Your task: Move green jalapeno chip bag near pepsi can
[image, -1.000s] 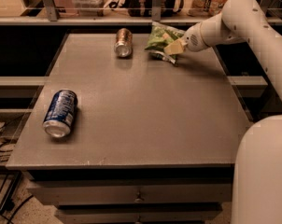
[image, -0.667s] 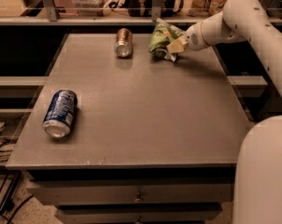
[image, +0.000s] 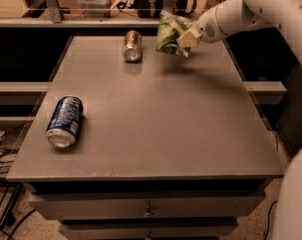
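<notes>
Grey drawered table [image: 166,119] on speckled floor [image: 253,224].

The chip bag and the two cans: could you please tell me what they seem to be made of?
Chip bag, held in the gripper above the far side of the table: thin glossy plastic film, judging by its crinkles. Pepsi can: painted metal, likely aluminium, with a bare silver end. Gold can: the same, silver-topped.
</notes>
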Tool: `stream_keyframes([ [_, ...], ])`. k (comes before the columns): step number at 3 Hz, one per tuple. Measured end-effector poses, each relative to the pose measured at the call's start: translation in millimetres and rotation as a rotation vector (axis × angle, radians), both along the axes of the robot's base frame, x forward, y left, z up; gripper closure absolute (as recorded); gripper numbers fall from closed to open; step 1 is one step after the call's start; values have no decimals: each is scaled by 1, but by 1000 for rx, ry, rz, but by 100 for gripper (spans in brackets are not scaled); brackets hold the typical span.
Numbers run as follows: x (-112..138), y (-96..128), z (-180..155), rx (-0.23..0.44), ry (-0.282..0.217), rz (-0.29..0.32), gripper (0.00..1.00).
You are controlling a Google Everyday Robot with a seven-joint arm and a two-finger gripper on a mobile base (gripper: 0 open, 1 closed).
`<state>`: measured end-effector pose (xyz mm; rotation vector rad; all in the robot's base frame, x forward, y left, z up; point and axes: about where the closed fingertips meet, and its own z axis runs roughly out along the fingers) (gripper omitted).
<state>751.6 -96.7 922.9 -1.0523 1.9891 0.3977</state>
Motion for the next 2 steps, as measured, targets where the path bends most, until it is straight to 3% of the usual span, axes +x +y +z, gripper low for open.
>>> stream_keyframes([
  [1, -55, 25, 66, -117, -135, 125, 100],
  [2, -66, 29, 88, -131, -172, 138, 100],
])
